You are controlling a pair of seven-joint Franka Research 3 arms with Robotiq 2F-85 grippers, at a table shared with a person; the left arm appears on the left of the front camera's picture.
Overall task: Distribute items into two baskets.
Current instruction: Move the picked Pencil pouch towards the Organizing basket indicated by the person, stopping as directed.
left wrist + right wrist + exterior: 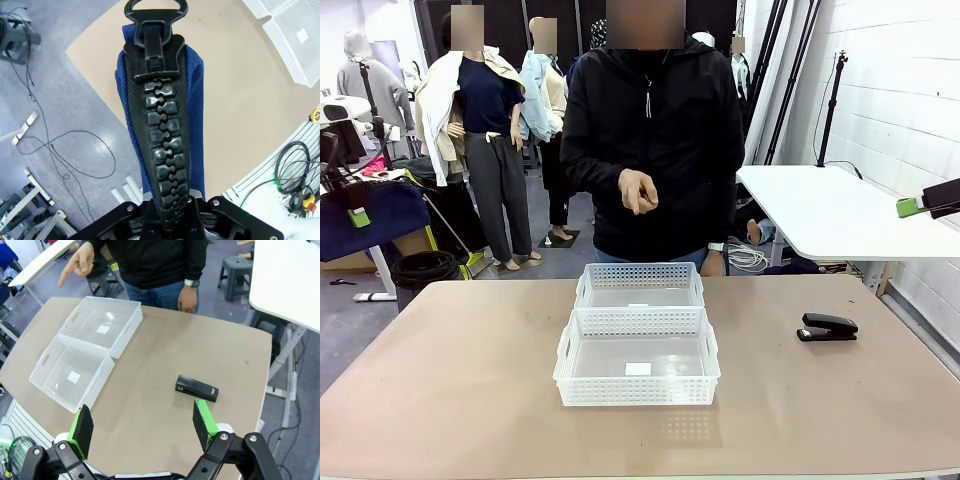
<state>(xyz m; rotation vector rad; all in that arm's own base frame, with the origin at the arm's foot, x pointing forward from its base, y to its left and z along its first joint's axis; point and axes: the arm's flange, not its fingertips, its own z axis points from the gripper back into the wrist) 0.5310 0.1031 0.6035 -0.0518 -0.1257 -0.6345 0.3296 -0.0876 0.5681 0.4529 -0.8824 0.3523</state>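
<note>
Pouch (pixel 162 115), navy, is held aloft off the table's (pixel 470 380) left side, clamped in the left gripper (pixel 172 212), likely for carrying over. Stapler (pixel 197 388) lies right of the two empty, touching baskets (pixel 636 392), beneath the right gripper (pixel 142 415), whose fingers are spread, probably to grasp it.

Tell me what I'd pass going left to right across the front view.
navy pouch → near basket with the far basket straight behind it → stapler → right end effector
</note>
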